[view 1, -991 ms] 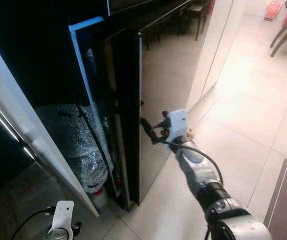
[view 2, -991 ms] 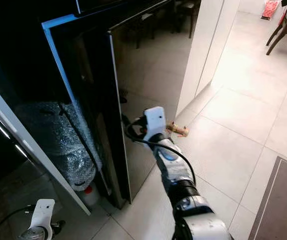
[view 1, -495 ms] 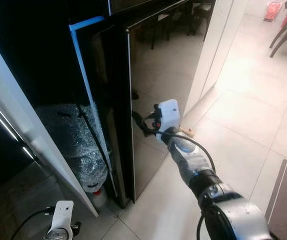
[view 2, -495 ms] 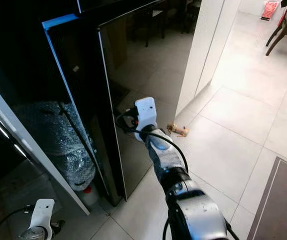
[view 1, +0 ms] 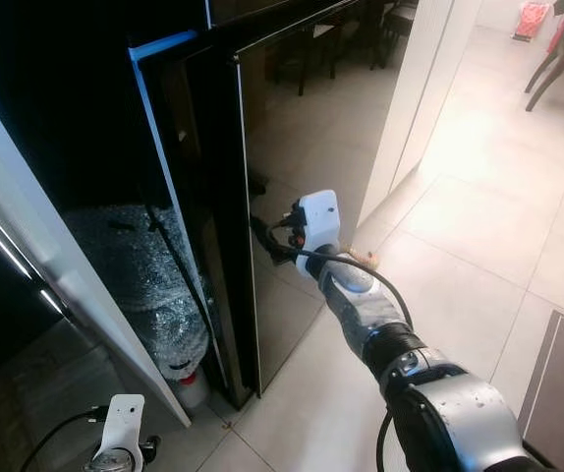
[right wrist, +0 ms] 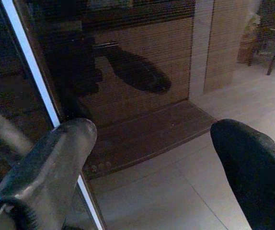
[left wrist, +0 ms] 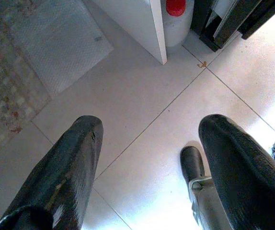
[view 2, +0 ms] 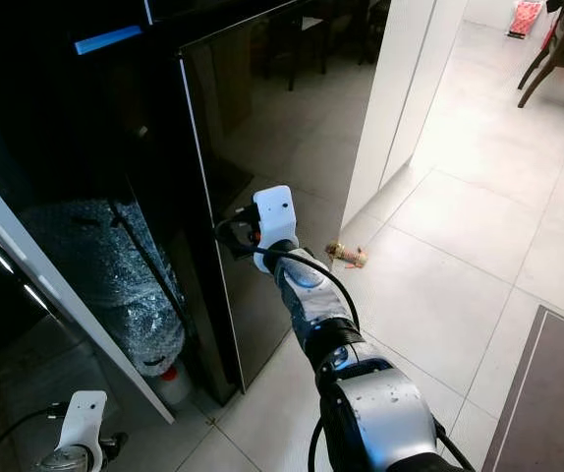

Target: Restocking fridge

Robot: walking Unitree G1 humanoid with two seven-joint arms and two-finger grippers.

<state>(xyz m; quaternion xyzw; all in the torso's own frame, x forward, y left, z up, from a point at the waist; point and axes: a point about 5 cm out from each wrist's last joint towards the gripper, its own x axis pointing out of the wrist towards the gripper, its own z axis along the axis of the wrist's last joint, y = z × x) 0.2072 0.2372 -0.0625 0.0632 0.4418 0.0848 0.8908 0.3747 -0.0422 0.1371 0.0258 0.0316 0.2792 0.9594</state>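
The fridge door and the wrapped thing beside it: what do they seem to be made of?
The fridge door looks like glossy black glass or lacquered panel: it mirrors the floor and chairs sharply. The wrapped bundle inside the cabinet seems covered in clear bubble wrap, given its dimpled, silvery sheen. The right gripper, open, is at the door's edge; the left gripper hangs idle, open.

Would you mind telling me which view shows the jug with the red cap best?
The left wrist view: the jug shows its red cap and white shoulder clearly, lit, beside a white panel. Both eye views catch it small on the floor under the bubble wrap; the right wrist view faces the dark door.
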